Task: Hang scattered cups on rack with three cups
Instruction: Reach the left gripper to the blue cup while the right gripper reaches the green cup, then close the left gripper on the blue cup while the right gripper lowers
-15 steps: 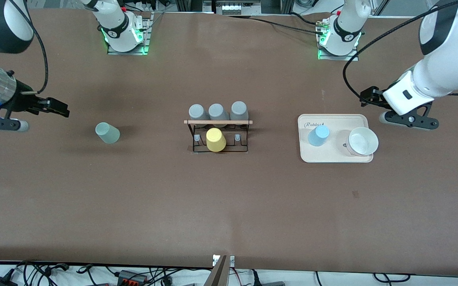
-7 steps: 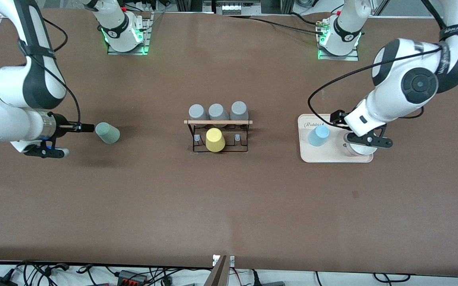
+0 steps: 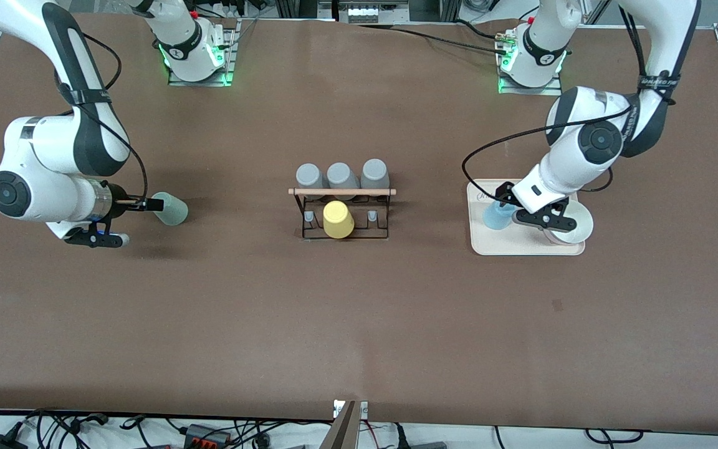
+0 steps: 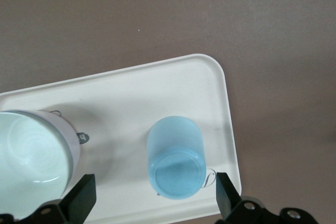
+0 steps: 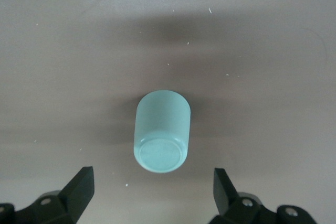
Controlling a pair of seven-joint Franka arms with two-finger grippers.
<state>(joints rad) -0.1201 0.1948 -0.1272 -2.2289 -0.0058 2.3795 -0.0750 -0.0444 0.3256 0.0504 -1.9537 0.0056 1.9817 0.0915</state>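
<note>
Right gripper [image 5: 152, 195] spread wide over mint-green cup [image 3: 170, 209], left gripper [image 4: 155, 203] spread wide over light blue cup [image 4: 176, 157] on cream tray [image 4: 210, 85], rack [image 3: 342, 209] between them

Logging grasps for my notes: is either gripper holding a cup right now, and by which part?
Nothing is held. The left gripper is open by the light blue cup; the right gripper is open by the mint-green cup.

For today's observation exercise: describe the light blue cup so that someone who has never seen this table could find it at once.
Start at the cream tray toward the left arm's end of the table. Two things stand on it: a white bowl and, beside it toward the rack, the light blue cup, upside down. It is the only blue cup, and the only cup on a tray.
</note>
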